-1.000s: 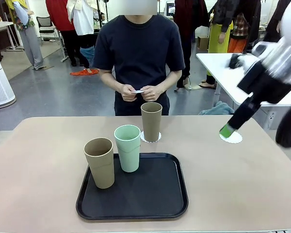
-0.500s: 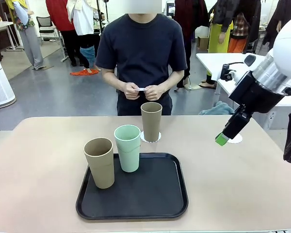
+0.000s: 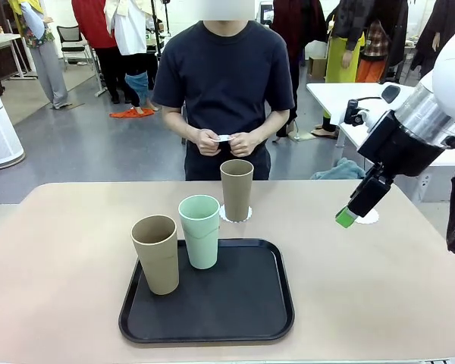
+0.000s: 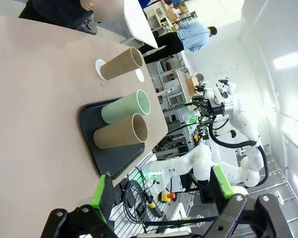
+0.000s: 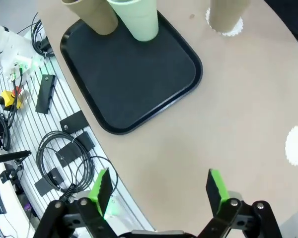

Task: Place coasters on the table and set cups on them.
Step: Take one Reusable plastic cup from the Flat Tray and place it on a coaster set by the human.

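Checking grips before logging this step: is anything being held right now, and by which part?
The left end effector and right end effector are open, empty. The person's hands pinch a small white thing by its edges.

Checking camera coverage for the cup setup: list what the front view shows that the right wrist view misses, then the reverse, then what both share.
Front view: the person's hands pinching a small white thing, and the cups' open rims. Right wrist view: cables below the table edge. Both: the black tray carrying the mint cup and one tan cup, the other tan cup on its coaster, a bare coaster, and the open right pincer.
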You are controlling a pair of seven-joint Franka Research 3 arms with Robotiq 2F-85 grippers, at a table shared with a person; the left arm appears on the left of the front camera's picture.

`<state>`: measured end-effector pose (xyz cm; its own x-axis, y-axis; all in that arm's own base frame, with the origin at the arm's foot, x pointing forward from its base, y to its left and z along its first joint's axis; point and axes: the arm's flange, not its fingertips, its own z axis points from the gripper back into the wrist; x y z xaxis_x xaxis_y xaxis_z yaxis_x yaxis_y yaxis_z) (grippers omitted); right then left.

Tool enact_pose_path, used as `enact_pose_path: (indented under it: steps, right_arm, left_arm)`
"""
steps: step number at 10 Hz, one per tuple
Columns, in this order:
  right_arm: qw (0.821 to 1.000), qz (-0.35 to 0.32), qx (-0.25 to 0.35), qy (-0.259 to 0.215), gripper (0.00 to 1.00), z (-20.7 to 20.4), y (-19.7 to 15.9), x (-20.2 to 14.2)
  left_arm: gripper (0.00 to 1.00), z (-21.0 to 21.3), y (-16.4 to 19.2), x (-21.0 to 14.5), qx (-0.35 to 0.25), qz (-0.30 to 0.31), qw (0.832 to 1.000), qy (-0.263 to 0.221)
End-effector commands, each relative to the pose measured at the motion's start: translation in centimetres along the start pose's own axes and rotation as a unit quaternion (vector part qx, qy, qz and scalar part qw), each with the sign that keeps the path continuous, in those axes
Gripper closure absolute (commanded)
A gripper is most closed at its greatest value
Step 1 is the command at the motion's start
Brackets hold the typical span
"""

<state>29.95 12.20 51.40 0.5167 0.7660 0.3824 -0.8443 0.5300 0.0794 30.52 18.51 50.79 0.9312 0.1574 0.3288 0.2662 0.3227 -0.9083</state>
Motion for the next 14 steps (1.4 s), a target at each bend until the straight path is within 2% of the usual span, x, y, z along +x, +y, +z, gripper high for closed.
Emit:
enact_pose_path:
  steps: [1,3,4,5,6,7,8,9,10,11,14]
  right_arm:
    - [0.995,0.061,0.040,-0.070,0.00,-2.2,-2.3,3.3]
    - [0.988,0.097,0.081,-0.093,0.00,-5.4,-4.0,6.0]
    - [0.979,0.110,0.125,-0.115,0.00,-6.8,-5.1,7.2]
    - [0.963,0.132,0.182,-0.146,0.00,-8.3,-5.8,7.3]
    - [0.940,0.153,0.243,-0.185,0.00,-9.5,-6.1,6.5]
    - [0.924,0.165,0.271,-0.212,0.00,-10.7,-6.7,5.9]
    - [0.918,0.171,0.275,-0.230,0.00,-11.5,-7.1,5.3]
    - [0.920,0.179,0.257,-0.236,0.00,-11.9,-6.9,4.5]
    - [0.953,0.149,0.178,-0.193,0.00,-11.7,-5.9,5.1]
    - [0.916,0.179,0.261,-0.245,0.00,-11.1,-6.2,5.0]
    - [0.916,0.179,0.261,-0.245,0.00,-11.1,-6.2,5.0]
  left_arm:
    - [0.00,0.2,-0.2,0.0,-0.007,-0.002,1.000,-0.004]
    - [0.00,0.2,-0.2,0.0,-0.007,-0.002,1.000,-0.004]
    - [0.00,0.2,-0.2,0.0,-0.007,-0.002,1.000,-0.004]
    - [0.00,0.2,-0.2,0.0,-0.007,-0.002,1.000,-0.004]
    - [0.00,0.2,-0.2,0.0,-0.007,-0.002,1.000,-0.004]
    - [0.00,0.2,-0.2,0.0,-0.007,-0.002,1.000,-0.004]
    - [0.00,0.2,-0.2,0.0,-0.007,-0.002,1.000,-0.004]
    - [0.00,0.2,-0.2,0.0,-0.007,-0.002,1.000,-0.004]
    - [0.00,0.2,-0.2,0.0,-0.007,-0.002,1.000,-0.004]
    - [0.00,0.2,-0.2,0.0,-0.007,-0.002,1.000,-0.004]
    - [0.00,0.2,-0.2,0.0,-0.007,-0.002,1.000,-0.004]
